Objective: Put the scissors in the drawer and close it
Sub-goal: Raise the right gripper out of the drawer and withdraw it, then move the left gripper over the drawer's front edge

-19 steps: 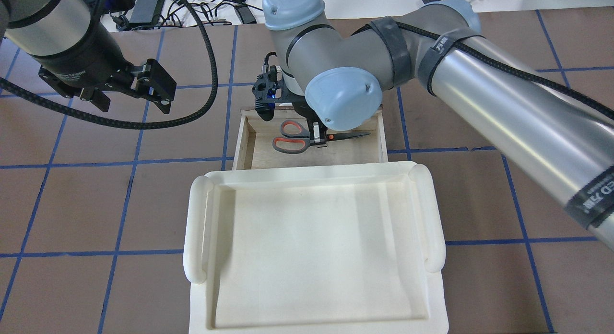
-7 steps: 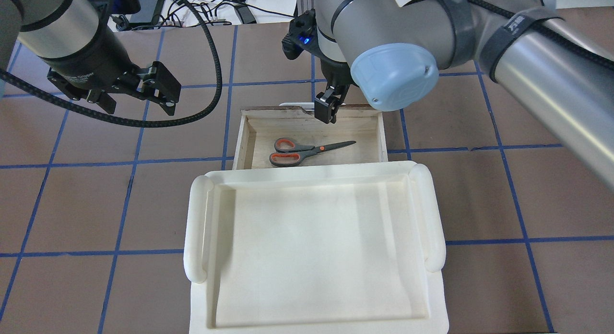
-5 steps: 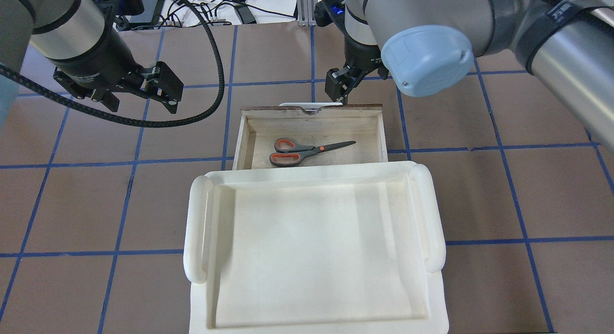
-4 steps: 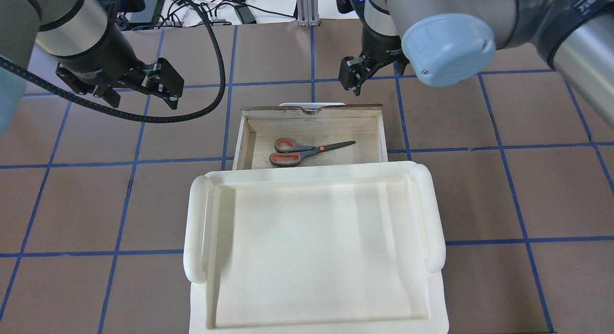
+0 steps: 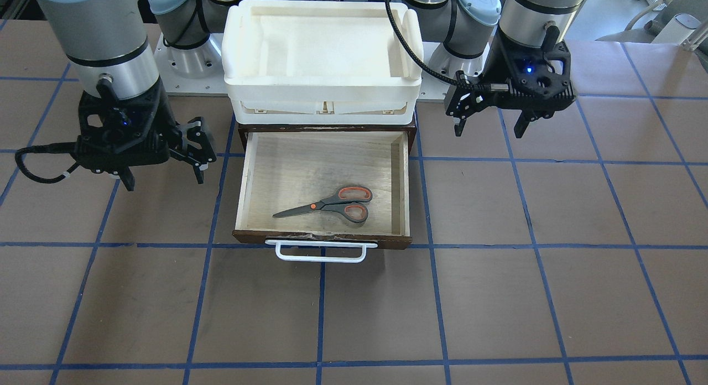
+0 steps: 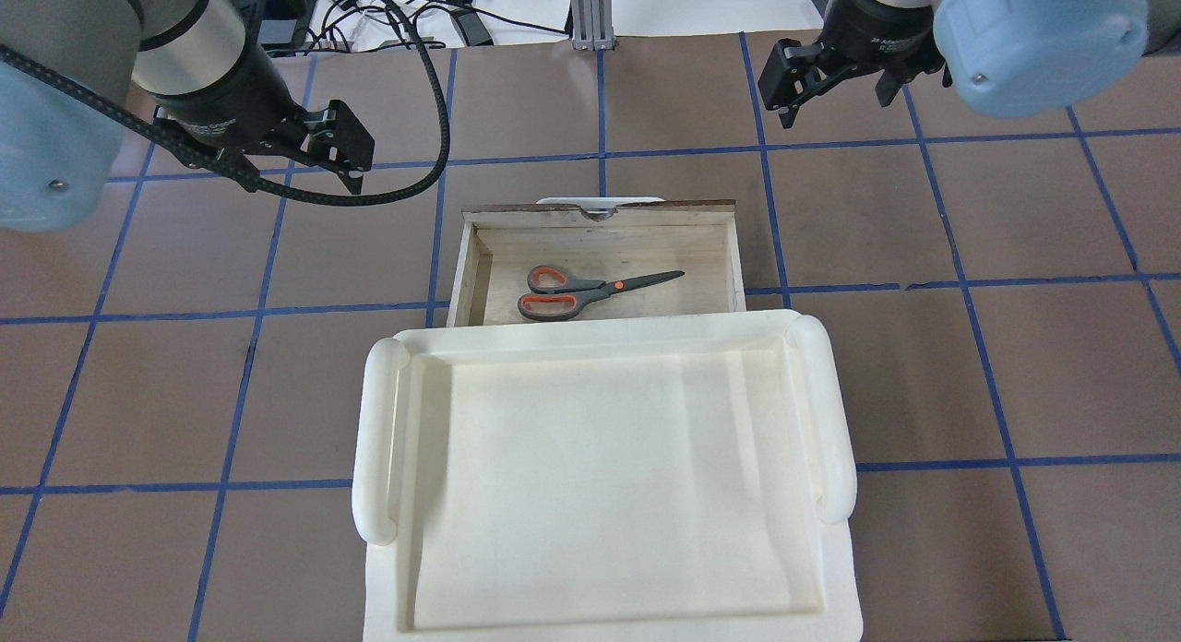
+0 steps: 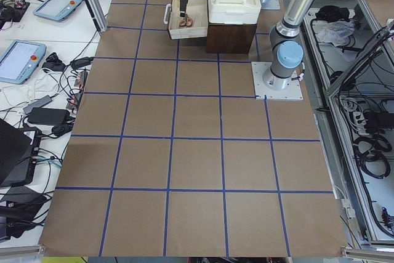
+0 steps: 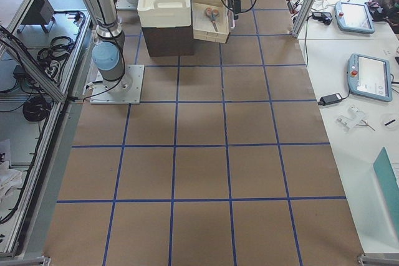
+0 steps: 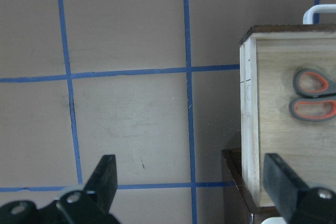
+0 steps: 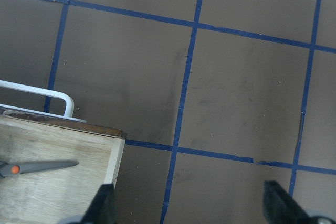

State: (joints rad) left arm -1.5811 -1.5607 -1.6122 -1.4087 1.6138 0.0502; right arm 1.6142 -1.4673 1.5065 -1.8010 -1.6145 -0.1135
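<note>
The scissors (image 5: 332, 203) lie flat in the open drawer (image 5: 310, 164), handles toward my left arm, blades shut. They also show in the overhead view (image 6: 581, 291). The drawer (image 6: 466, 273) is pulled out, with its white bar handle (image 5: 321, 252) at the front. My left gripper (image 6: 300, 162) is open and empty, above the table beside the drawer. My right gripper (image 6: 835, 93) is open and empty, raised off the drawer's other side. The left wrist view shows the scissors' handles (image 9: 314, 95). The right wrist view shows a blade tip (image 10: 42, 167).
A white plastic tray (image 6: 600, 476) sits on top of the dark cabinet (image 7: 231, 35) that the drawer slides out of. The table is brown with blue grid lines. Cables and devices lie past the table's far edge.
My right gripper let go of the scissors, rose out of the drawer and moved away to the right. The scissors now lie in the drawer. My left gripper shifted slightly.
</note>
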